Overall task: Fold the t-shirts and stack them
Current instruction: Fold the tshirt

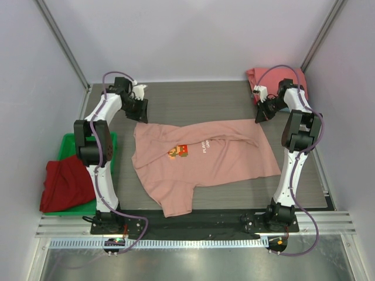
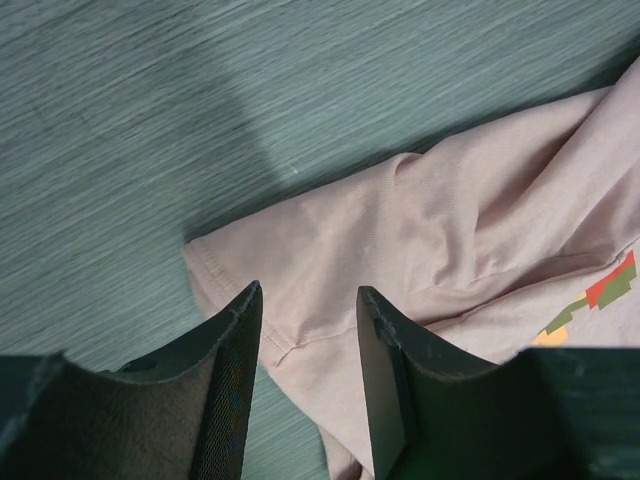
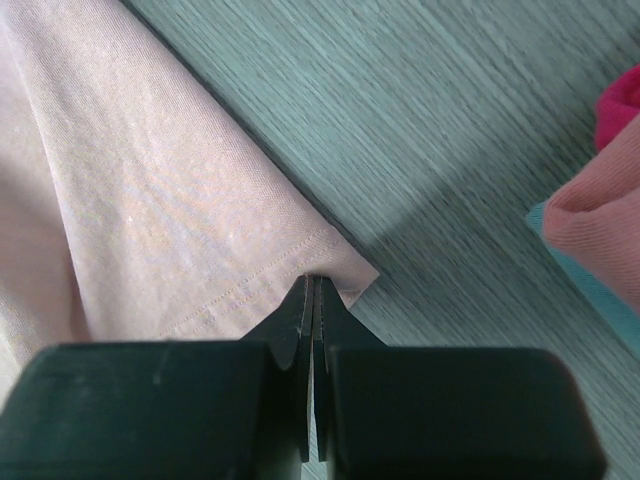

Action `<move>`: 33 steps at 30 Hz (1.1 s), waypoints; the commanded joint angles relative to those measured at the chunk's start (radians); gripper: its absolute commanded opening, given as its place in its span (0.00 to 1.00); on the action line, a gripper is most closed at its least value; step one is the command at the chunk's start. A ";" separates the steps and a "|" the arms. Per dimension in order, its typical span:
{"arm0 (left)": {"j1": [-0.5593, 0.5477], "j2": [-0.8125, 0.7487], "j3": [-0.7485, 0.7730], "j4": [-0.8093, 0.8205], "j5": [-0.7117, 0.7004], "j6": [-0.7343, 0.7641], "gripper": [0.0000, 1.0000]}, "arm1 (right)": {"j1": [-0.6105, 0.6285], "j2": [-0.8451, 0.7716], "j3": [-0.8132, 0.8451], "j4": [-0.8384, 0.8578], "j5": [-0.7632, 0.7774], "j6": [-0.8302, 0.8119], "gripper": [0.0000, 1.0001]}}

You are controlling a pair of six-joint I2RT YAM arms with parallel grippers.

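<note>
A dusty-pink t-shirt (image 1: 205,158) with a small pixel chest print (image 1: 179,151) lies spread and partly creased on the table. My left gripper (image 1: 140,117) hovers open over its far-left sleeve edge (image 2: 300,250). Its two fingers (image 2: 308,290) straddle the cloth without pinching it. My right gripper (image 1: 259,119) is shut on the shirt's far-right hem corner (image 3: 340,275), with the fingertips (image 3: 312,280) pressed together on the stitched hem. A coral-red t-shirt (image 1: 272,76) lies folded in the back right corner. A dark red t-shirt (image 1: 67,182) lies bunched at the left.
The dark red shirt rests on a green tray (image 1: 73,140) beside the left arm. In the right wrist view the coral-red shirt (image 3: 600,225) sits on a blue-grey layer (image 3: 590,295) close to the gripped corner. Frame posts and white walls bound the table.
</note>
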 commanded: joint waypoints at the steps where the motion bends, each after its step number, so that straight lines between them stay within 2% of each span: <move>1: -0.002 -0.014 0.001 0.005 -0.010 0.016 0.44 | -0.005 -0.030 0.038 -0.015 -0.031 -0.005 0.01; 10: -0.005 -0.011 0.001 0.011 -0.011 0.016 0.44 | -0.013 -0.035 0.080 -0.015 0.016 -0.005 0.01; 13: -0.005 -0.011 -0.001 0.009 -0.013 0.018 0.44 | -0.013 -0.017 0.103 -0.017 0.021 0.020 0.22; 14: -0.005 -0.012 -0.002 0.009 -0.013 0.016 0.44 | -0.013 -0.011 0.103 -0.017 0.019 0.025 0.26; 33: -0.017 -0.020 -0.015 0.008 -0.042 0.035 0.44 | -0.013 0.039 0.106 -0.037 -0.019 0.029 0.30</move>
